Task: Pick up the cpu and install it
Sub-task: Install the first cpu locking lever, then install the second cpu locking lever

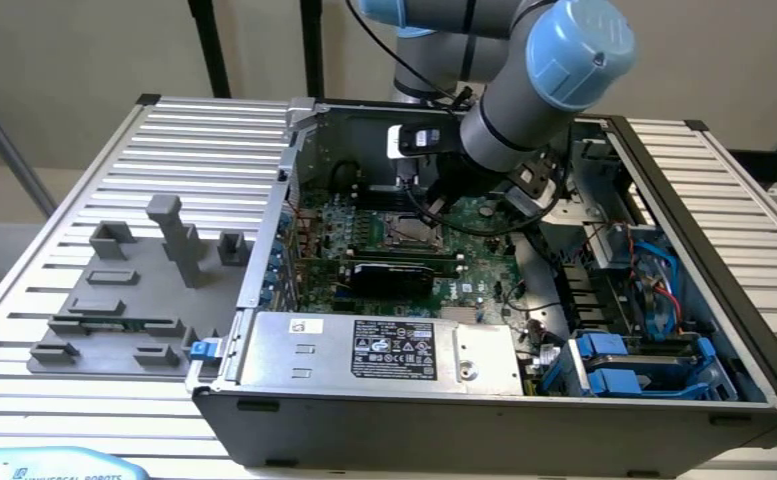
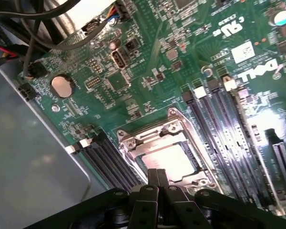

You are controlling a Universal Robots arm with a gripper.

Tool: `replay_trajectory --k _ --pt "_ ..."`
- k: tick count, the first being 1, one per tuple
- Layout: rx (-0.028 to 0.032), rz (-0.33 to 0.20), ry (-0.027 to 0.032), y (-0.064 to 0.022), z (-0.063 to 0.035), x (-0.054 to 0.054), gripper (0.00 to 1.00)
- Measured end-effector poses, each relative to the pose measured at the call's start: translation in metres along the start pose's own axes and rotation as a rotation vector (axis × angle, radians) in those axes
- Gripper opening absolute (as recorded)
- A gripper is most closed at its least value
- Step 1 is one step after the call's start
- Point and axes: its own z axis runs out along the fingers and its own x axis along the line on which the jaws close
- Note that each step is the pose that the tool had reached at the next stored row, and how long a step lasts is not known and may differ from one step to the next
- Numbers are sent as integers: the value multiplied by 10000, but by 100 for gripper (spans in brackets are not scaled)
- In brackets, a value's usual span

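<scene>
cpu (image 2: 168, 161) | silver top, flat | seated in motherboard socket

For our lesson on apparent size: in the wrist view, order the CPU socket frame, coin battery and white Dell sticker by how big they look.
1. CPU socket frame
2. White Dell sticker and coin battery: too alike to rank.

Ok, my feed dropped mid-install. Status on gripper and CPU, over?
Gripper shut, holding nothing, poised over the silver metal socket frame on the green motherboard. Flat square silver-topped cpu lying in that socket. Nothing in the way.
</scene>
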Motion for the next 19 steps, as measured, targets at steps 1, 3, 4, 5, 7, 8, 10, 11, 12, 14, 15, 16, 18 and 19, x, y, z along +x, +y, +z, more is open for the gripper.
replay_trajectory --k 1,3,4,5,7,8,10,11,12,14,15,16,18,19 --pt "0 -1 1 2 -17 -20 11" --pt "-1 0 0 5 -57 -59 11" --pt "0 0 1 5 -76 -76 11" --pt "0 0 1 4 -95 -91 11" --pt "-1 0 0 3 -126 -123 11" --pt "-1 0 0 2 -138 -141 11" --pt "0 0 -1 -6 -151 -177 11" --pt "-1 -1 0 -18 -151 -197 11" --pt "-3 -1 1 -30 -150 -215 11" --pt "-7 -2 2 -56 -149 -251 11" --pt "-11 -2 2 -69 -149 -269 11" --pt "-16 -3 2 -81 -151 -287 11" --pt "-27 -6 1 -103 -155 -320 11" --pt "-34 -7 0 -113 -159 -336 11"
